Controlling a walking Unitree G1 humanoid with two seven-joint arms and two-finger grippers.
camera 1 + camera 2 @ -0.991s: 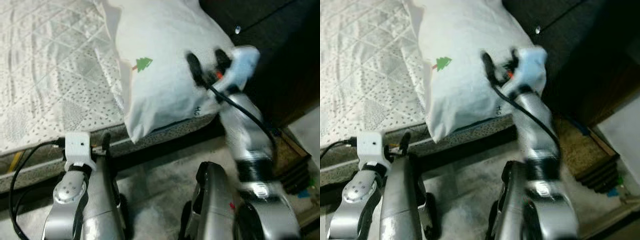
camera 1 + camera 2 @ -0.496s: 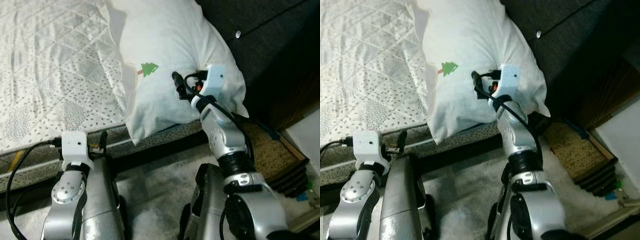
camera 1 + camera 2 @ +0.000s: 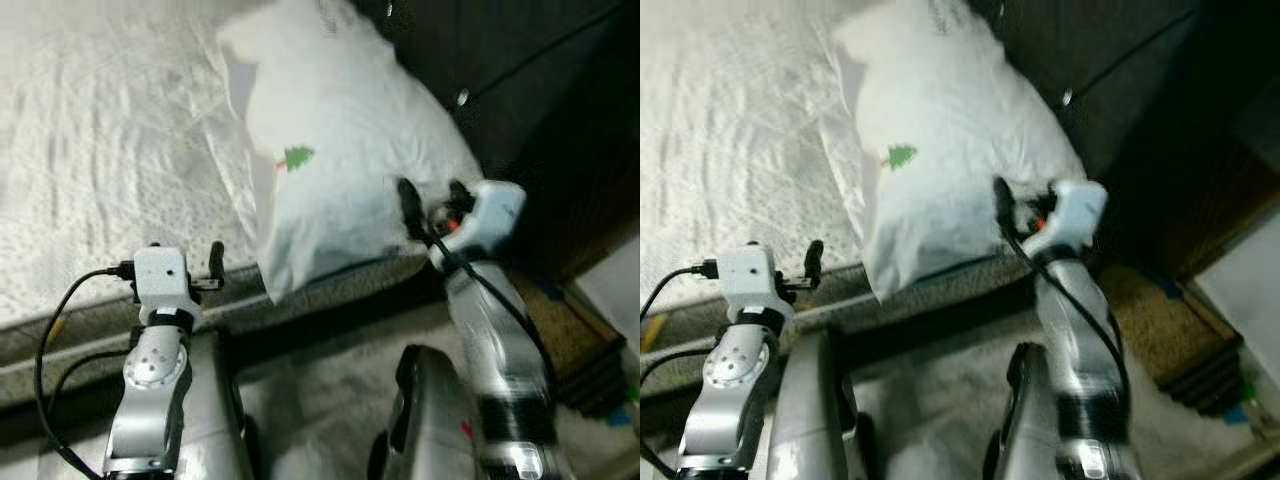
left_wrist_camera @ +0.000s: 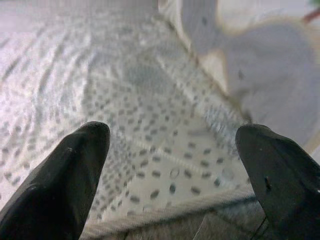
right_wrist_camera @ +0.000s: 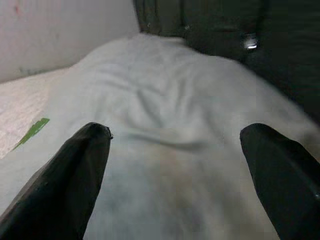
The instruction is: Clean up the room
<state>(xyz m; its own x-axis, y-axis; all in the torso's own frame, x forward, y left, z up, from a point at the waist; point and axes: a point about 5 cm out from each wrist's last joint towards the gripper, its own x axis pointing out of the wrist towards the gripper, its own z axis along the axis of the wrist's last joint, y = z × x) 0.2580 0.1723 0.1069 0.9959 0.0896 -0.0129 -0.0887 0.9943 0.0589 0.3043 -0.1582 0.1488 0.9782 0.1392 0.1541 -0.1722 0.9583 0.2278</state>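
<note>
While the head views are blurred, a white pillow with a small green tree print can be made out lying at the head end of a bed, on a quilted, dotted bedspread. Its lower corner overhangs the mattress edge, and a dark upholstered headboard with a metal stud stands behind it.

Right gripper: raised at the pillow's near right side, just beside or touching the fabric; which of the 2 cannot be told. In the right wrist view its 2 black fingers stand wide apart with the pillow's white surface between them and nothing clamped.

Left gripper: low at the mattress edge, near the pillow's overhanging corner but apart from it. In the left wrist view its 2 fingers are likewise spread wide, over the dotted bedspread, with the pillow's edge ahead and to one side.

A black cable loops from the left wrist camera housing. A light marble-like floor lies beside the bed, and a low wooden stand with a speckled brown top is at the right.
</note>
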